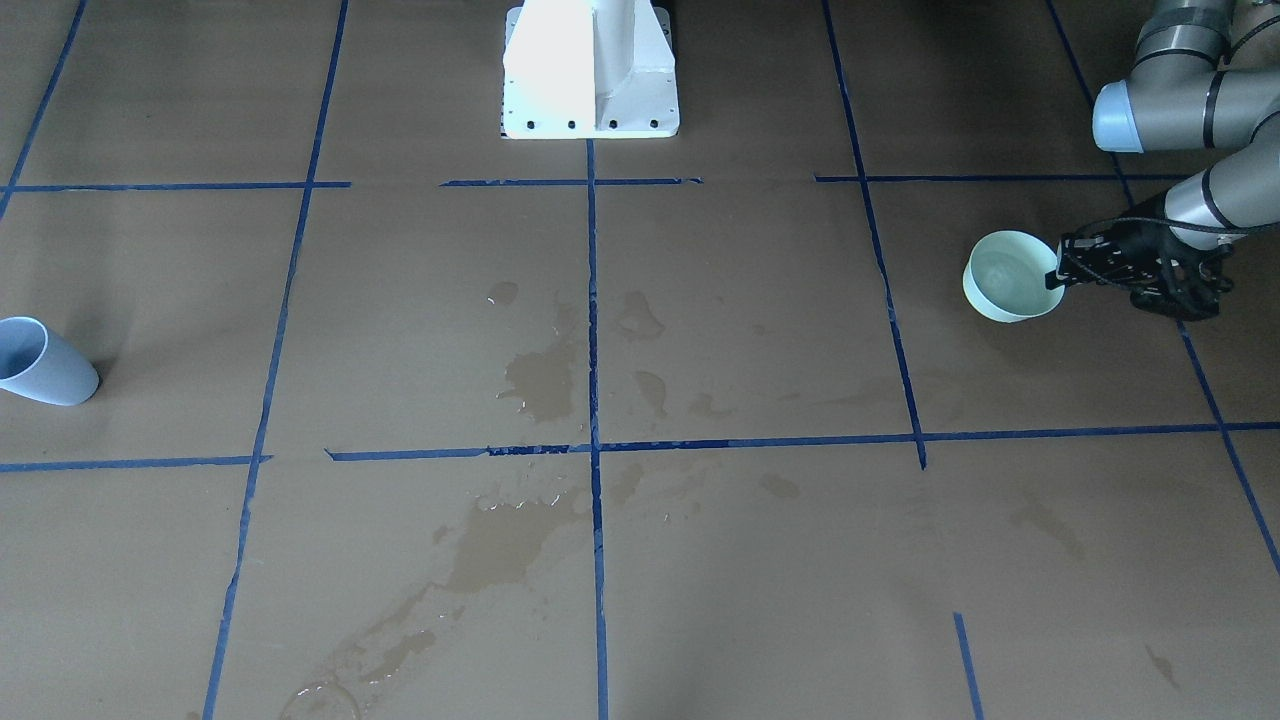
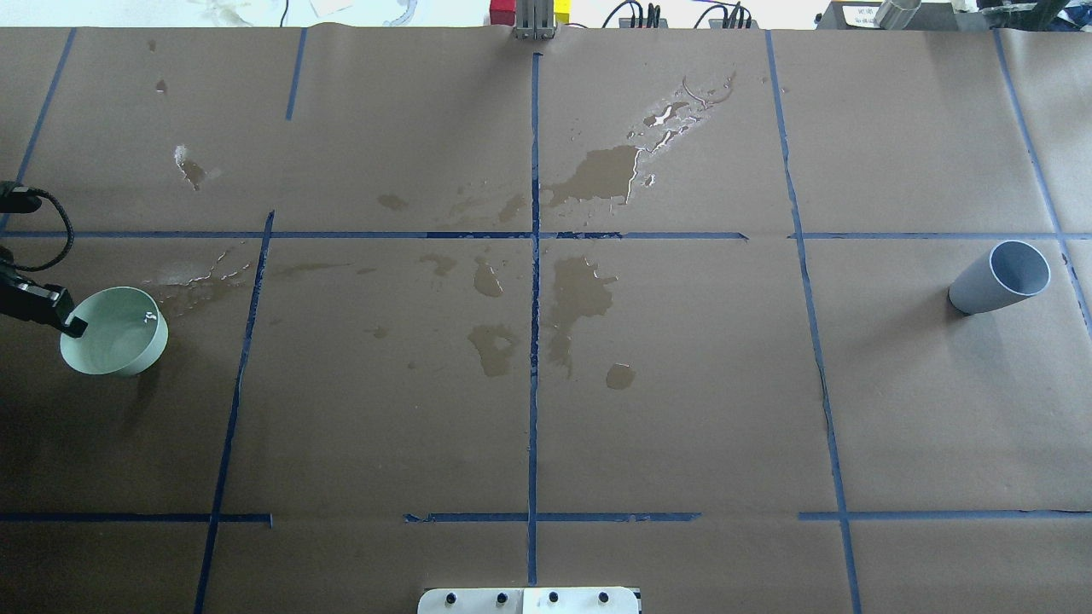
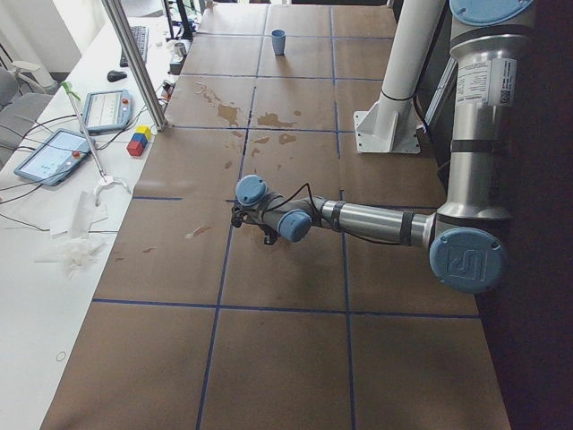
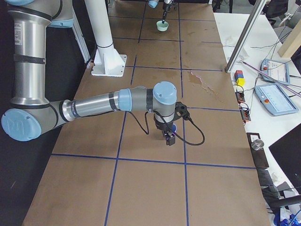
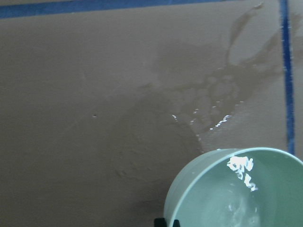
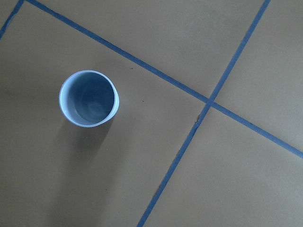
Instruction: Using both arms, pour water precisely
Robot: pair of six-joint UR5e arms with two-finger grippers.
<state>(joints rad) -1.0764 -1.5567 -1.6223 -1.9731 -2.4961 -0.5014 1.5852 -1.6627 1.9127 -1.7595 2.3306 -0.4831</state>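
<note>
**Water bowl pinched at the rim by the left gripper (image 1: 1062, 272); blue cup (image 2: 998, 277) stood across the table**

In the overhead view the mint-green bowl (image 2: 115, 333) was held at the table's 9 o'clock. The left gripper's fingers were closed narrowly across its rim at the bowl's own 9 o'clock edge, presumably so that the opposite lip was kept free for pouring. The water (image 5: 246, 201) lay shallow and glinting in the bowl's bottom. The blue cup was stood upright at 3 o'clock, well apart, with the right gripper (image 4: 168, 137) hung over it, probably so that it could be taken up to meet the bowl. That gripper was opened fully. Wet stains (image 2: 597, 175) were spread between them.
</note>
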